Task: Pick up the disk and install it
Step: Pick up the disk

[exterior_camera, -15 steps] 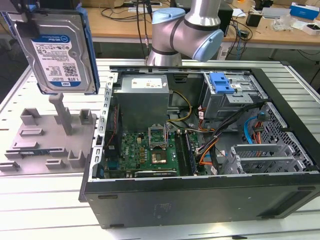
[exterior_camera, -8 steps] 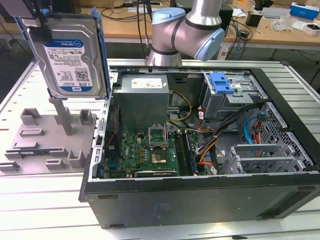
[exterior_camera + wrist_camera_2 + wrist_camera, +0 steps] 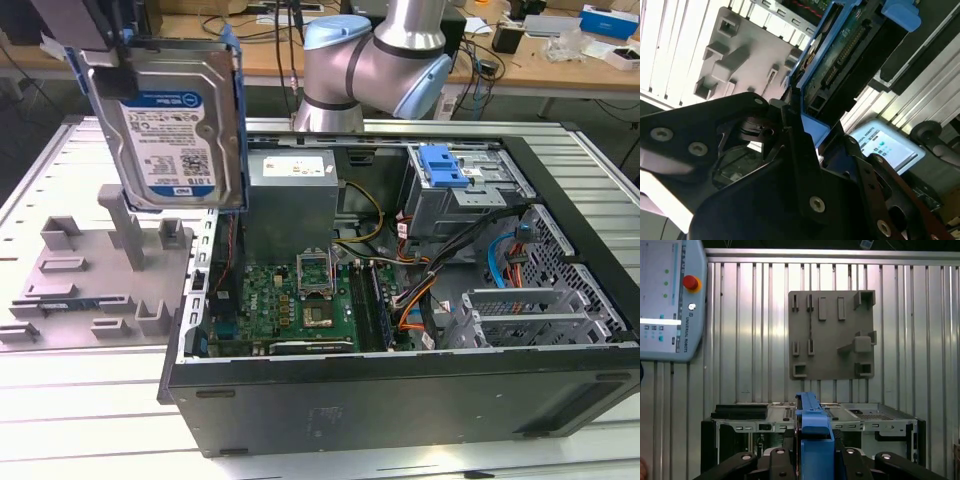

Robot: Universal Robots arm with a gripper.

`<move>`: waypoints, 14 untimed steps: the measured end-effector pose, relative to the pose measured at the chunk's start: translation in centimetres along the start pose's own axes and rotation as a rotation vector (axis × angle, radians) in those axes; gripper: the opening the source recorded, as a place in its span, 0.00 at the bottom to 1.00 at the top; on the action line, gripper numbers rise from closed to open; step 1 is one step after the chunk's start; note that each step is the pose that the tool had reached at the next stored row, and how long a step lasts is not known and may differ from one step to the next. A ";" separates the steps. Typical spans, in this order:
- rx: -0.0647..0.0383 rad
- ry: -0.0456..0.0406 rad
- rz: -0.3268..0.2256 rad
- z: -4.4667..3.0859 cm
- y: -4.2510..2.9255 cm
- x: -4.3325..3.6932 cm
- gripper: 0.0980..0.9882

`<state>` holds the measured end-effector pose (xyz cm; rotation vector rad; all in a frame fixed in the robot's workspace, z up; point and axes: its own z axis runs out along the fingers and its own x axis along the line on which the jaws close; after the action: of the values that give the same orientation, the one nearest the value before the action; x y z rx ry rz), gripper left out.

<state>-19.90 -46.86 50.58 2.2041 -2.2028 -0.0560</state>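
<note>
Held up in the air at the exterior view's upper left: the disk (image 3: 175, 130), upright, labelled face toward that camera, silver body framed by its blue carrier. Clamped along the upper edge by the gripper (image 3: 112, 70), jaws drawn in narrow against the two flat sides of the carrier. Edge-on in the first wrist view, the disk (image 3: 814, 425) as a blue strip pinched between the dark jaws of the gripper (image 3: 815, 457); underside with its circuit board and connector row turned toward the second wrist view (image 3: 840, 55). Raised off the tabletop (image 3: 100, 420), lower edge overlapping in the exterior view the posts of the gray fixture plate (image 3: 90, 270) and the near wall of the open computer case (image 3: 400, 390); touching neither, as far as can be told. Just beside the fixture plate, toward the exterior view's right, the case lying on its side, with green motherboard (image 3: 290, 300) and gray power supply (image 3: 295, 190) exposed. Farther right inside, a metal drive cage (image 3: 470, 200) carrying a small blue clip (image 3: 442, 165). Behind the case, the silver-and-blue robot arm (image 3: 380, 60). Well apart from the fixture plate in the first wrist view, a teach pendant (image 3: 665, 300) resting on the ribbed tabletop.
</note>
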 end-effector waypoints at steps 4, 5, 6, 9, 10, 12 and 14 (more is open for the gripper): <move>0.000 0.0000 0.000 -0.07 -1.58 0.77 0.30; 0.000 0.0000 -0.001 -0.10 -2.08 0.95 0.30; 0.000 0.0001 -0.001 -0.16 -3.22 1.38 0.30; -0.001 0.0001 -0.001 -0.24 -5.00 2.07 0.30; -0.001 0.0000 -0.001 -0.27 -5.75 2.36 0.30; -0.002 0.0000 -0.001 -0.33 -7.13 2.93 0.30; -0.003 -0.0001 -0.001 -0.39 -8.53 3.52 0.30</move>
<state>-11.37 -50.38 50.57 2.2037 -2.2007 -0.0589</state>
